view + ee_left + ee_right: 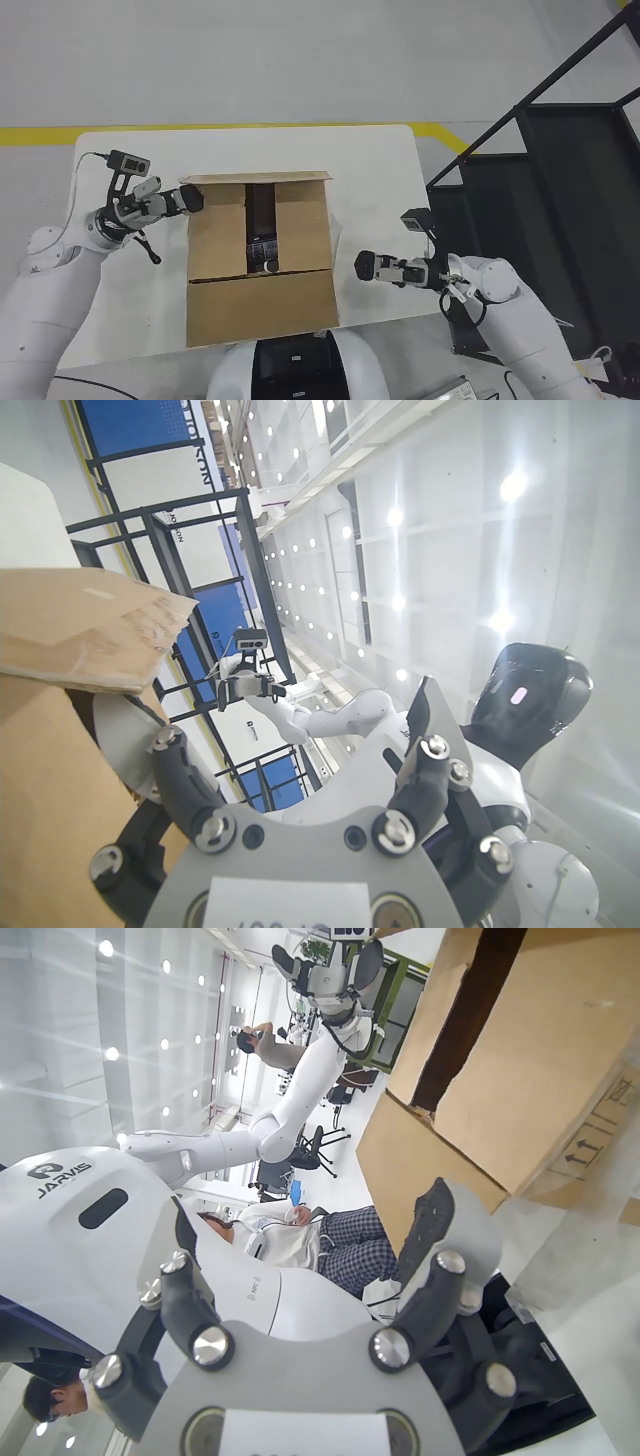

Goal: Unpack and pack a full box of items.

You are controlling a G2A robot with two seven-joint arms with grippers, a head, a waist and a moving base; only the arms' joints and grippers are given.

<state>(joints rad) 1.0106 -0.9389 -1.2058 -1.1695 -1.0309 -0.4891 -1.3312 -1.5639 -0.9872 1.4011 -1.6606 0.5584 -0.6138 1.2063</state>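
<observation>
Just beside the wide-open left gripper point(192, 199), the box point(262, 305) should feel stiff (thin cardboard); pinch its flap point(216, 238) by the free edge. The right gripper point(366, 265) gapes too.

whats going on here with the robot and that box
A two-armed robot is working on a cardboard box that sits on a white table. The left gripper is open at the box's far left corner, right by a side flap. The right gripper is open too, holding nothing, off to the box's right and apart from it. The side flaps leave a gap down the middle, with dark items showing inside. Nothing has been taken out yet.
</observation>
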